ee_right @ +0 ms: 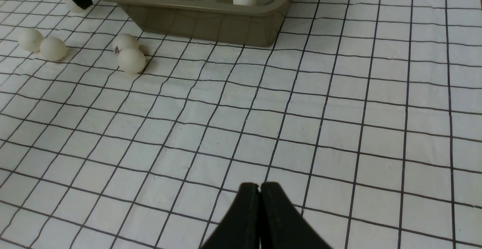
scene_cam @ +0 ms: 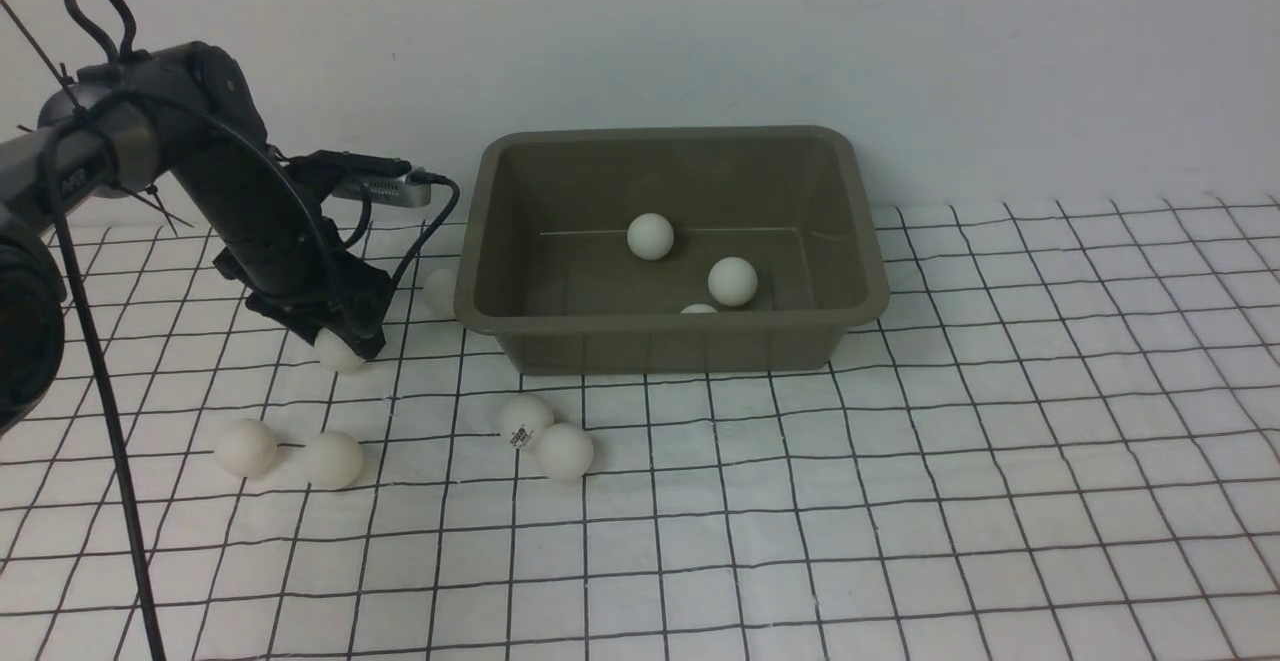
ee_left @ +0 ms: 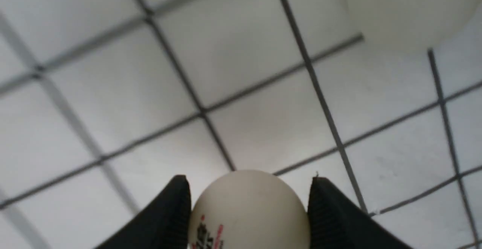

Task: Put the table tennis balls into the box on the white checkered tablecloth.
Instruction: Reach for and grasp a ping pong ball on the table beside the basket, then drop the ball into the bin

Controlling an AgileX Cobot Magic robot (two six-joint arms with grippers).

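one ball sits dead centre between your left gripper jaws, down on the white checkered tablecloth.
the jaws touch it on both sides, so read it as pinched; being round, it has no long axis to line up. the box lies near, to the right of these jaws and slightly beyond. your right gripper is pressed together, empty, well apart.

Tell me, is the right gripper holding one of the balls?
No, the right gripper is shut with nothing between its jaws, above bare white checkered tablecloth.
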